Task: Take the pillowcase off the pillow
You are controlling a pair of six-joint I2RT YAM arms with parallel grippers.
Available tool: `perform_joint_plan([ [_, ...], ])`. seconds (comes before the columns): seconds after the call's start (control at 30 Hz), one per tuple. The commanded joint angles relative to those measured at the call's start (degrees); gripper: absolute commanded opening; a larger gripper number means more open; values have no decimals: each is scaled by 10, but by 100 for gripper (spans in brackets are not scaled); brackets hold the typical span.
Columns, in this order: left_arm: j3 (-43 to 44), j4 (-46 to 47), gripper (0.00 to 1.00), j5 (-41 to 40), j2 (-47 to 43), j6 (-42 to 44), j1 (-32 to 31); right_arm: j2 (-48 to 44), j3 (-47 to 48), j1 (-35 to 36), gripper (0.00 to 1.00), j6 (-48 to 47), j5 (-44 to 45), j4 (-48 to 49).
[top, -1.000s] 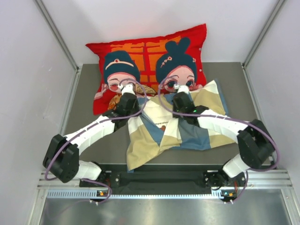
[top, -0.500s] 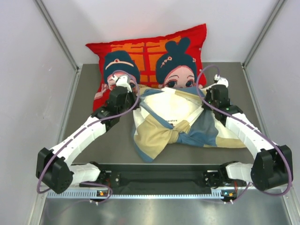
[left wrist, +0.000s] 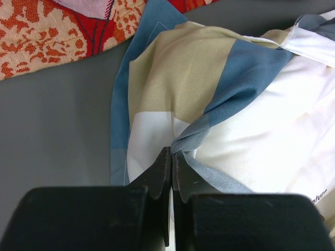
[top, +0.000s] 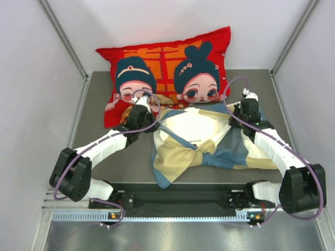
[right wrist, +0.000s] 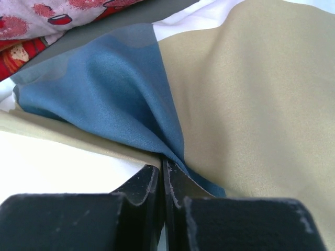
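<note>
The soft fabric pillowcase in blue, tan-yellow and cream blocks (top: 175, 159) lies mid-way across the grey table top (top: 99, 110). It is bunched toward 6 o'clock, with no pillow showing in it. The left gripper (left wrist: 171, 154) is pinched tight on a blue-edged fold at the pillowcase's 9 o'clock side, the right gripper (right wrist: 161, 166) is clamped on a blue-and-tan fold at 3 o'clock, and a red cartoon-figure cushion (top: 162, 57) sits at 12 o'clock.

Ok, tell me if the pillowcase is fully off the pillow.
Yes, in the top view the pillowcase lies loose, with no pillow showing in it.
</note>
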Motion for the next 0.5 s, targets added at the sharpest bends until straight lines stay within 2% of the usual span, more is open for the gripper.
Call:
perform_joint_plan([
  [0.0, -1, 7, 0, -15, 5, 6, 21, -38, 10, -33, 3, -31, 45, -20],
  [0.07, -5, 36, 0, -5, 6, 4, 21, -48, 17, -33, 13, -36, 23, -25],
  [0.1, -5, 37, 0, -1, 10, 4, 21, -59, 27, -32, 32, -39, 1, -28],
  [0.23, -8, 47, 0, 24, 17, 4, 21, -89, 63, -13, 75, -56, -28, -43],
  [0.3, -10, 52, 0, 30, 19, 4, 21, -105, 91, 14, 82, -63, -26, -53],
  [0.47, -13, 58, 0, 37, 17, 1, 21, -115, 149, 125, 87, -65, 1, -55],
])
